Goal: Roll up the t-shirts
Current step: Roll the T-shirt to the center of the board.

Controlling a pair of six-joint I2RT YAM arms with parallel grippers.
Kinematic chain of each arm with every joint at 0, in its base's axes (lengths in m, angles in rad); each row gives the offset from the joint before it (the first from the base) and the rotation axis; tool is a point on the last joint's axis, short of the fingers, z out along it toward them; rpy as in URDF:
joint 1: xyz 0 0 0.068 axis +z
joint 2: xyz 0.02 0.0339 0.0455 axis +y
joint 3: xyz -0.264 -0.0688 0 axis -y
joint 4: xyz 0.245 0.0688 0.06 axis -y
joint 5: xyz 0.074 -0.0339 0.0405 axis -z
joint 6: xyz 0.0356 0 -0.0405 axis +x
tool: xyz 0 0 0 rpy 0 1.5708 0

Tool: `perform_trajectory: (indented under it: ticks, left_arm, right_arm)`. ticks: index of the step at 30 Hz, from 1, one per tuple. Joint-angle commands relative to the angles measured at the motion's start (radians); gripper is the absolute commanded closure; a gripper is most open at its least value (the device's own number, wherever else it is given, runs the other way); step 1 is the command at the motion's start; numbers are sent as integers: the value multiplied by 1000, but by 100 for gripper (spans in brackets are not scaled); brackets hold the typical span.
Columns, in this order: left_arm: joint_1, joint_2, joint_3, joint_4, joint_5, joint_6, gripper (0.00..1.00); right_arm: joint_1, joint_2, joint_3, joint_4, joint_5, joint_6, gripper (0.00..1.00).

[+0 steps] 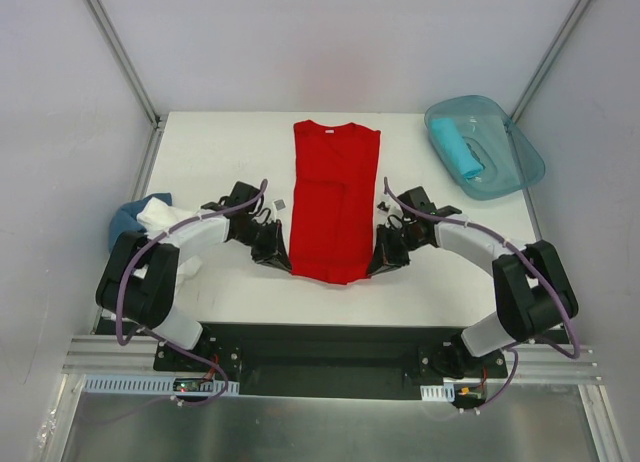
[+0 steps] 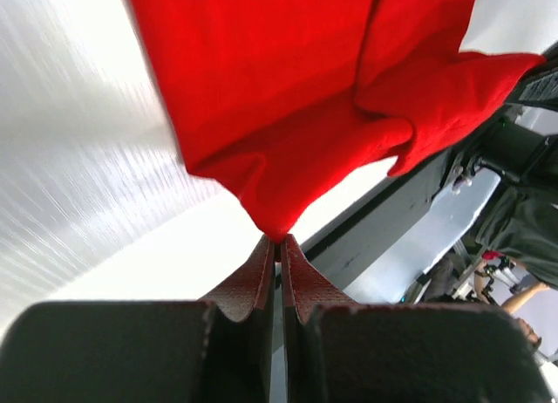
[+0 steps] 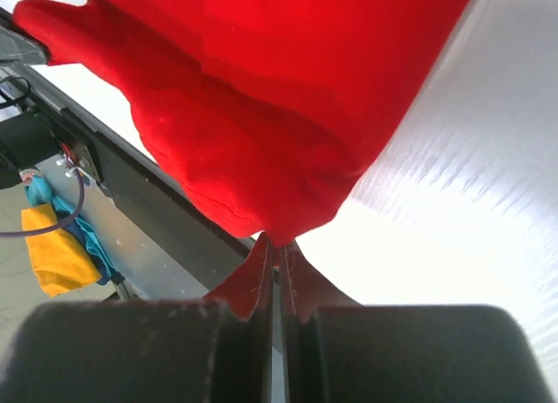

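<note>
In both wrist views the red t-shirt (image 2: 288,98) runs off the top edge beyond the jaws; its pinched tip is hidden between them.

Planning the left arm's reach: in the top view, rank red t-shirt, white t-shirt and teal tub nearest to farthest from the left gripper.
1. red t-shirt, centre, near corner pinched by the left gripper.
2. white t-shirt, left edge.
3. teal tub, far right corner.

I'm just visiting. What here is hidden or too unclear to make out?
Top view: the left arm covers part of the blue t-shirt and white t-shirt.
Top view: a small dark item beside the red t-shirt is too small to identify.
Wrist views: the frame's top edge cuts off the red t-shirt.
</note>
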Motion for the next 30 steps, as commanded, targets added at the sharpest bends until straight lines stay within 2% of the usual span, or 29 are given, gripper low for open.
perform_trajectory:
  ticks: [1,8,17,18,20,21,22,23,26,27,29,30]
  left_arm:
    - [31,42,65,-21,-43,13,100]
    - [65,126,131,-38,-62,15,100]
    - [77,189,203,-58,-79,19,94]
    - [78,192,207,-61,-91,18,93]
    - [88,191,227,-76,-112,26,85]
    - [92,186,239,-82,-135,29,80]
    - [104,179,247,-96,-148,42,69]
    - [111,159,256,-102,-161,53,66]
    - [120,94,290,-110,-224,157,57]
    - [120,79,299,-108,-217,241,57]
    - [117,31,296,-108,-102,346,54]
    - [114,12,278,-108,-56,466,52]
  right_arm:
    - [-15,46,64,0,22,-36,99]
    - [-35,124,130,20,42,-74,99]
    - [-38,202,225,40,44,-95,99]
    - [-38,208,228,37,45,-97,96]
    - [-40,216,242,17,86,-105,84]
    - [-43,213,249,10,105,-129,79]
    - [-50,208,258,5,120,-138,69]
    - [-55,190,269,-3,145,-149,65]
    - [-70,138,315,-50,176,-236,59]
    - [-72,123,332,-67,185,-297,58]
    - [-72,84,334,-107,191,-379,57]
    - [-70,45,323,-115,188,-416,56]
